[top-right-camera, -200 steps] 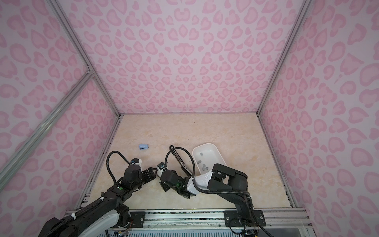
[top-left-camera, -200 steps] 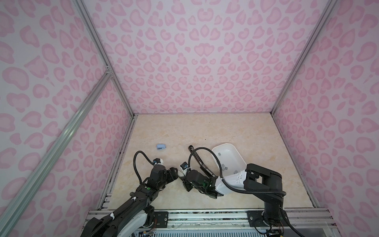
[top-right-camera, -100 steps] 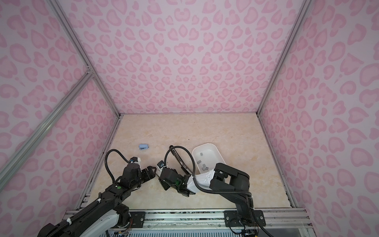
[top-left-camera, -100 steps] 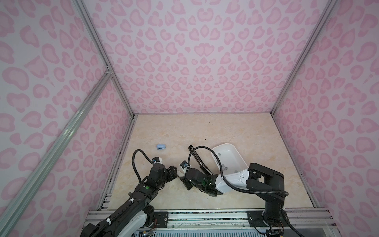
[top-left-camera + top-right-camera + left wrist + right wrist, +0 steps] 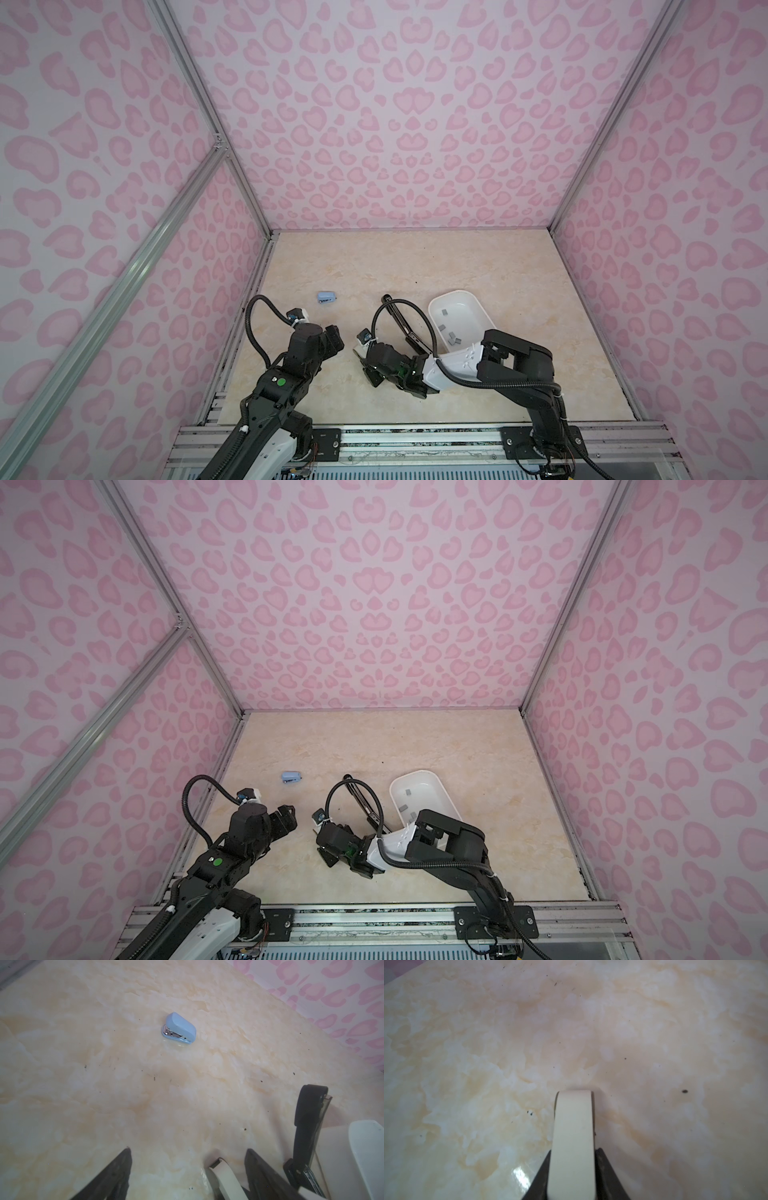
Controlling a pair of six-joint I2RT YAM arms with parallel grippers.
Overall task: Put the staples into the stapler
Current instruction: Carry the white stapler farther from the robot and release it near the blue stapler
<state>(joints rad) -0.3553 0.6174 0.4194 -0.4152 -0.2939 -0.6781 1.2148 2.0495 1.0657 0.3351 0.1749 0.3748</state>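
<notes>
The left claw (image 5: 188,1149) is hanging wide open over the bench (image 5: 104,1084). The right claw (image 5: 574,1151) is gripping a cream stapler (image 5: 573,1126). Just beside the right claw the open black stapler (image 5: 307,1109) is lying, with the staples (image 5: 454,340) sitting in the tray (image 5: 451,292) past it. The pickup is probably calling for a low, square pinch on one block.

**Tabletop layout: 3 staplers, 1 tray, 2 grippers**

On the tabletop (image 5: 415,257), the small stapler (image 5: 326,296) lies in the left half, about midway between the far and near edges, well apart from the rest; the long stapler (image 5: 398,318) lies near the centre, slanting toward the near edge, just left of the tray (image 5: 478,309); the staples (image 5: 454,341) lie scattered inside the tray; the left gripper (image 5: 188,1149) sits before the small stapler, nearer the near edge; the right gripper (image 5: 575,1150) sits before the long stapler, with 1 cream stapler (image 5: 573,1122) between its jaws.
</notes>
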